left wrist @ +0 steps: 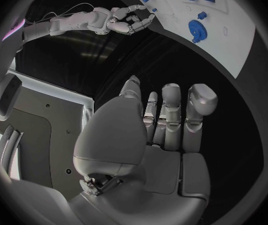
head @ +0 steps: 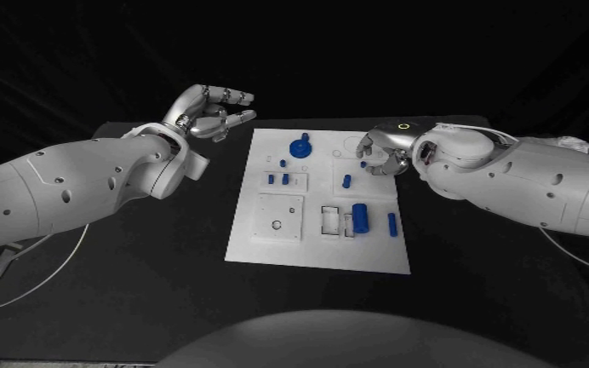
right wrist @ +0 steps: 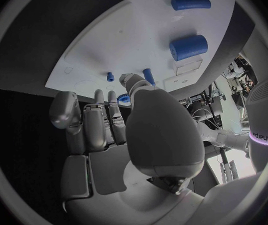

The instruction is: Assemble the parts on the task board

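right hand poised at board's far corner, left hand stood off

the right hand [head: 383,150] hung over the far right corner of the task board [head: 322,259] w/ fingers curled in; head view hinted at a small blue bit at the fingertips, but whether it was pinched or just lying beneath them couldn't be told. the left hand [head: 211,112] was raised off the board's far left corner, over bare table [head: 147,283], fingers apart & holding nothing.

parts lay spread on the white plate: a blue gear [head: 300,146] w/ a peg standing in it near the far edge, two small blocks [head: 277,179] mid-left, a short peg [head: 347,181] just near-side of the right hand, a thick cylinder [head: 361,216] and a slim pin [head: 391,224] toward the near right.

key relation, as judged: the short peg sat closest to the right hand, a little toward the robot from its fingertips, long axis running roughly near-to-far along the board. cylinder & pin lay the same way, further back toward the robot. the right arm was clearly nearer all three; the left was apart from the board altogether.
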